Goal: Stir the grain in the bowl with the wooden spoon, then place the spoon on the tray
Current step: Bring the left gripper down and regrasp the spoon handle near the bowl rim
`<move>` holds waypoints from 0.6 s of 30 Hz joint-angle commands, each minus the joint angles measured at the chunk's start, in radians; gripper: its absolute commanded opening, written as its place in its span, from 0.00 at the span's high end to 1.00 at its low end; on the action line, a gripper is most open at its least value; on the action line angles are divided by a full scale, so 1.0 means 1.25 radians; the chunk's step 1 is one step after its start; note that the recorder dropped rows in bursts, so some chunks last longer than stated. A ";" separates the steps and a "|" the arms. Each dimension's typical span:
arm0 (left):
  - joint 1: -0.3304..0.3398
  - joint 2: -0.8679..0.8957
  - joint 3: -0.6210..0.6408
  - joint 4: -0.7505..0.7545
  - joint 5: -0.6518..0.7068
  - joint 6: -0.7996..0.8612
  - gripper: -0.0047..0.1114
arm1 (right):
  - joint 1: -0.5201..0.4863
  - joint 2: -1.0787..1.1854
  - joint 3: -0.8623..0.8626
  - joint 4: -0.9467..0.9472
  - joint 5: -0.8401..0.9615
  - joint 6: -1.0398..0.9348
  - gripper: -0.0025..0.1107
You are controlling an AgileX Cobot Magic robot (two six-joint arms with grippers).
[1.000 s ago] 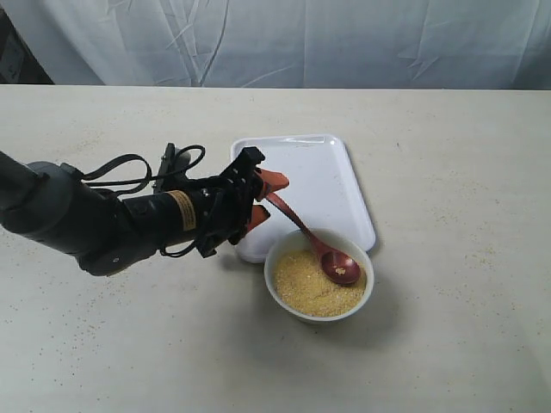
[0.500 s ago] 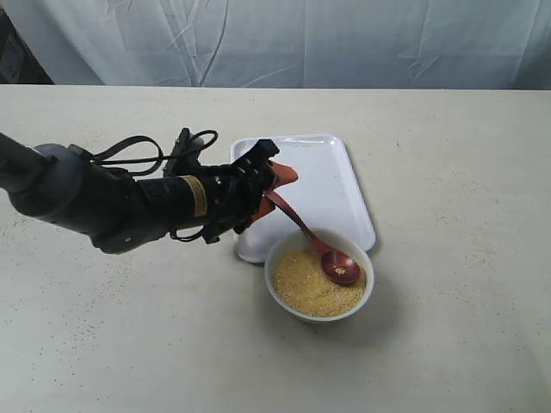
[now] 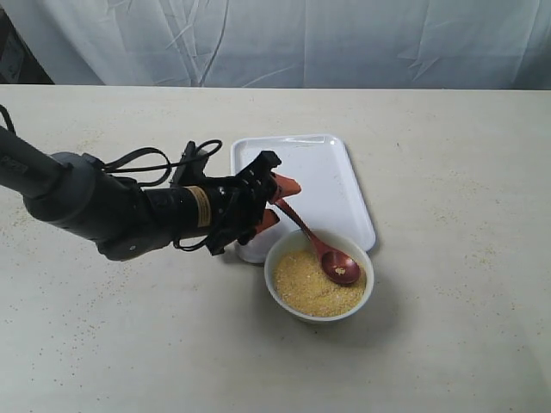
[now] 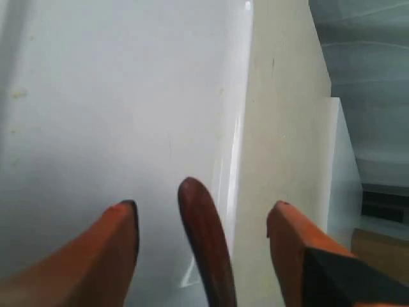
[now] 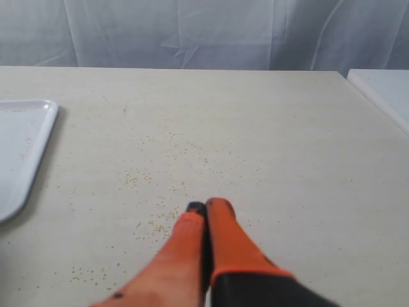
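1. While the wooden spoon point(image 3: 325, 254) rests with its scoop on the grain point(image 3: 303, 291) in the bowl point(image 3: 371, 277), its handle slants up over the rim toward the tray point(image 3: 323, 168).
2. The left gripper point(image 3: 280, 203) straddles the handle's end. In the left wrist view the jaws are apart, and the wooden spoon point(image 4: 203, 243) lies between the fingers point(image 4: 118, 256), touching neither.
3. The right gripper point(image 5: 206, 214) hangs over the desk point(image 5: 287, 128) with its jaws together. No spoon shows in its view, so the left arm is nearer.
4. By my reading, the left jaws need only close across the handle's long axis.
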 commanded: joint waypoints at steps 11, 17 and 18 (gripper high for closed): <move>0.001 0.015 -0.001 0.026 -0.058 -0.025 0.56 | -0.004 -0.005 0.004 0.000 -0.009 0.000 0.98; 0.001 0.015 -0.001 0.027 -0.089 -0.028 0.56 | -0.004 -0.005 0.004 -0.002 -0.007 0.000 0.98; 0.001 0.015 -0.001 0.027 -0.095 -0.028 0.56 | -0.004 -0.005 0.004 -0.002 -0.007 0.000 0.98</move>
